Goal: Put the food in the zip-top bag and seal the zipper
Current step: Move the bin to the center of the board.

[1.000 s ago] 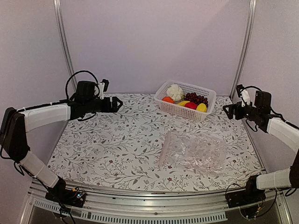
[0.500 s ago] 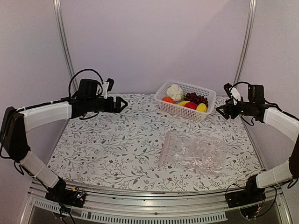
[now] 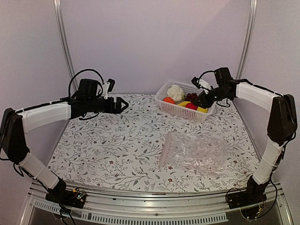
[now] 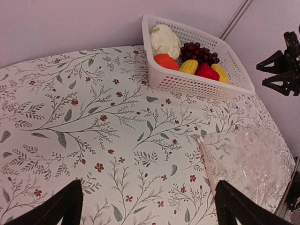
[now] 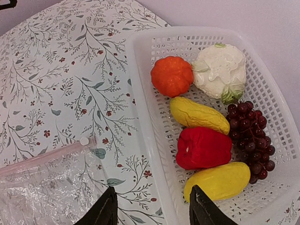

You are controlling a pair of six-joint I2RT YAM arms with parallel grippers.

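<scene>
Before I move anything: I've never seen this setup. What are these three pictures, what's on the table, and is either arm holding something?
You're looking at two robot arms bolted at the near edge of a flowered table, each ending in a two-finger pincer. The wide picture comes from a fixed camera above and behind them. The other two come from a camera on each wrist, with that arm's own fingers at the bottom. On the table are a white basket of toy food (cauliflower, orange fruit, grapes, red piece, two yellow pieces) and a clear zip-top bag lying flat. The left pincer hangs open above the table's left side. The right pincer hovers over the basket, fingers apart. Neither holds anything.
</scene>
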